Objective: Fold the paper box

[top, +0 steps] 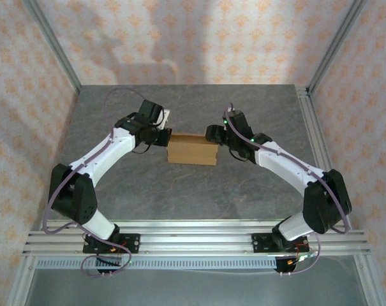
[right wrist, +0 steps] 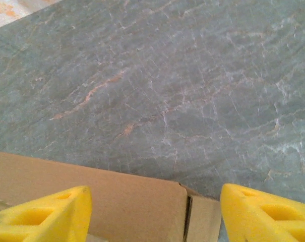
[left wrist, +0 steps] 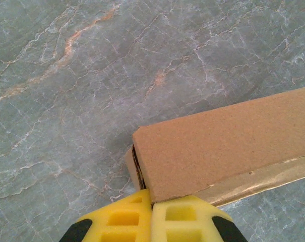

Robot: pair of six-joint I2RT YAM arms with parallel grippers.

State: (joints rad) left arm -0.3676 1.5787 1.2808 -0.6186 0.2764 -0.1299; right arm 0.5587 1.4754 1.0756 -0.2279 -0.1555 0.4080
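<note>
The paper box (top: 193,152) is a small tan cardboard box, folded up, lying in the middle of the grey marbled table (top: 193,191). My left gripper (top: 166,137) is at its left end. In the left wrist view the two yellow fingers are pressed together (left wrist: 152,206) and the box's corner (left wrist: 223,141) meets their tips, with its thin cardboard edge between them. My right gripper (top: 213,135) is at the box's right end. Its yellow fingers stand wide apart (right wrist: 155,201) over the box's end (right wrist: 132,196), where a side flap (right wrist: 202,222) shows.
Aluminium rails (top: 193,242) run along the near table edge by the arm bases. Metal frame posts (top: 52,44) and patterned walls (top: 193,38) enclose the table on the left, back and right. Bare tabletop surrounds the box.
</note>
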